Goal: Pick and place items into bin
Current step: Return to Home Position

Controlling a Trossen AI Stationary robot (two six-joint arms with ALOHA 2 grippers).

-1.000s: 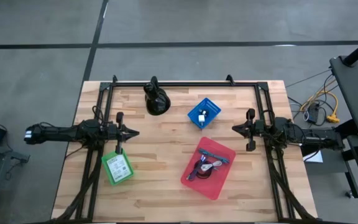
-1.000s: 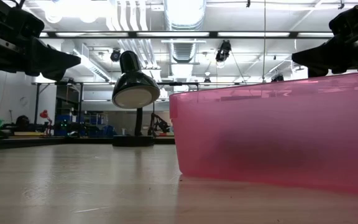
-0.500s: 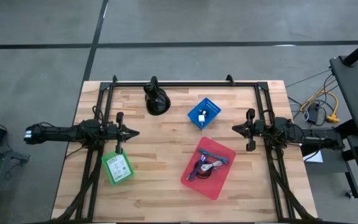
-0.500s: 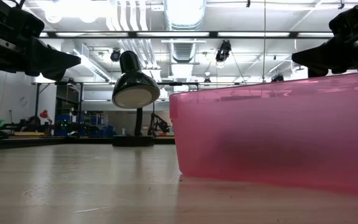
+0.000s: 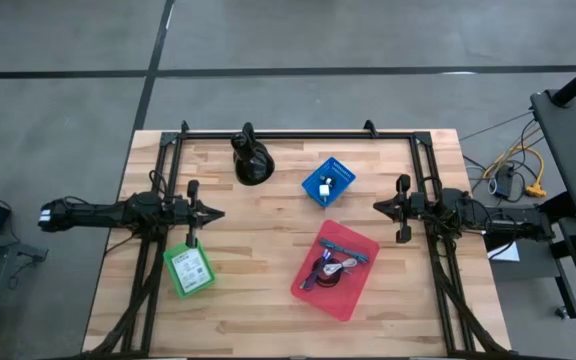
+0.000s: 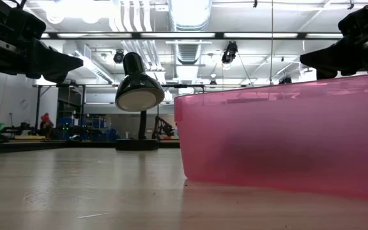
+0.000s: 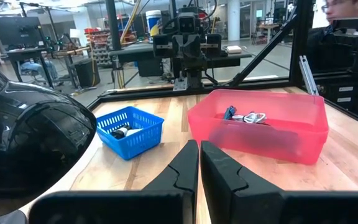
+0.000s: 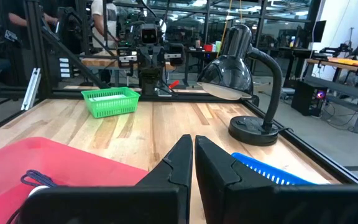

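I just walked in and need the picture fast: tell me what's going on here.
Nothing is being handled. The left gripper and right gripper hang shut and empty over opposite sides of the wooden table, facing each other. Coiled cables lie in the translucent pink plastic bin. A small blue basket, a green basket and a black desk lamp stand untouched.

**Two Slim Black Arms With Wedge-Shaped Claws**

The left arm (image 5: 118, 212) and right arm (image 5: 468, 212) are thin, dark and jointed. The left claw (image 7: 199, 144) and right claw (image 8: 193, 140) have matte black, angular fingers that taper to narrow tips.
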